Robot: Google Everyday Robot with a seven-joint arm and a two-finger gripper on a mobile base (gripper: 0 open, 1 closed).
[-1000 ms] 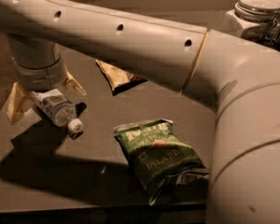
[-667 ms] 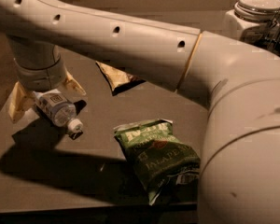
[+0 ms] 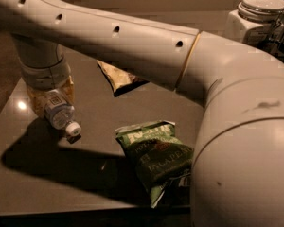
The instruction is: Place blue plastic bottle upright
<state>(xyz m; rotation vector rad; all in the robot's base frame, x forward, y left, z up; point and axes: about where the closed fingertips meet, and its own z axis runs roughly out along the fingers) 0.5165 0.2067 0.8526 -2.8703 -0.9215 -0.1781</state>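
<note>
The blue plastic bottle (image 3: 60, 113) is a small clear bottle with a pale label and a white cap (image 3: 73, 129). It lies tilted on the dark table (image 3: 47, 183) at the left, cap pointing toward the front right. My gripper (image 3: 52, 98) comes down on it from above at the end of the long white arm (image 3: 132, 41). Its tan fingers (image 3: 35, 100) are closing around the bottle's body, not yet tight against it. The bottle's base is hidden under the gripper.
A green chip bag (image 3: 154, 160) lies at the table's front middle. A tan snack bag (image 3: 116, 77) lies further back, partly under the arm. A white lidded jar (image 3: 258, 13) stands at the back right. The table's front edge runs along the bottom.
The tan fingers stood spread wide on both sides of the bottle; now they are half closed and still closing in on it. The bottle has hardly moved.
</note>
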